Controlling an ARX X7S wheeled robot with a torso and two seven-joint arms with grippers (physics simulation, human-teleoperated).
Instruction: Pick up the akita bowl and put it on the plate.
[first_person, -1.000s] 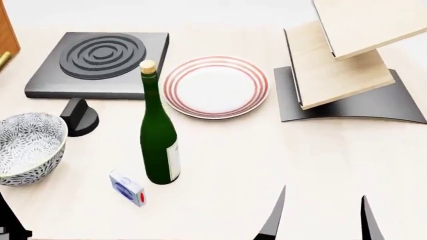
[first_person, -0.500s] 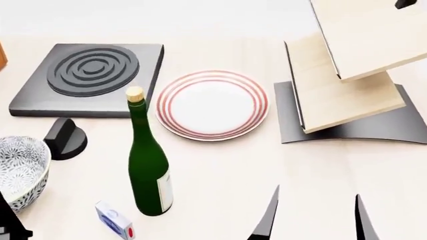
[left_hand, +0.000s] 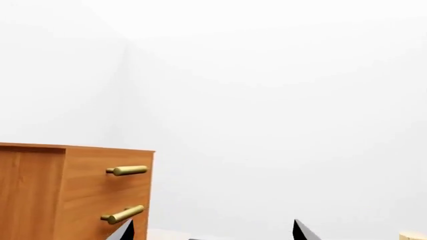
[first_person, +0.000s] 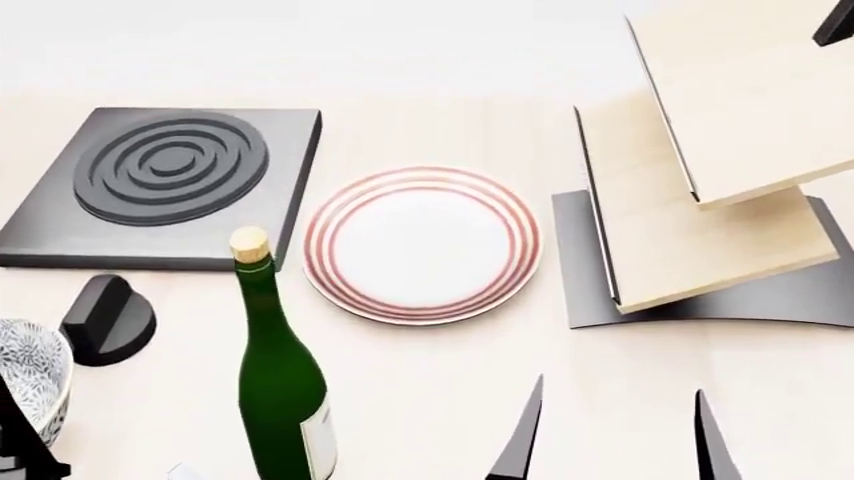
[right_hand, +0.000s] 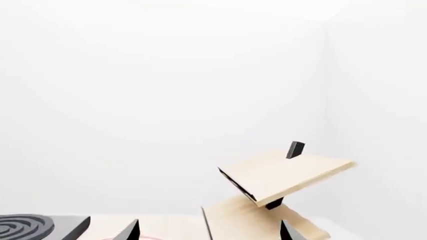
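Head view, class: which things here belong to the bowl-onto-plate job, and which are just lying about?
Job: akita bowl, at the view's left edge; plate, bare.

Lying about: green wine bottle, dark square burner, black knob, tilted wooden shelf stand.

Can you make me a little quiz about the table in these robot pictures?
1. True or false: the akita bowl already sits on the plate.
2. What stands between the akita bowl and the plate in the head view? A) a green bottle B) a teapot C) a banana
3. Fill in: the dark square burner has grey ____ on top.

Key:
1. False. The bowl is at the view's left edge, apart from the plate, which has nothing on it.
2. A
3. rings
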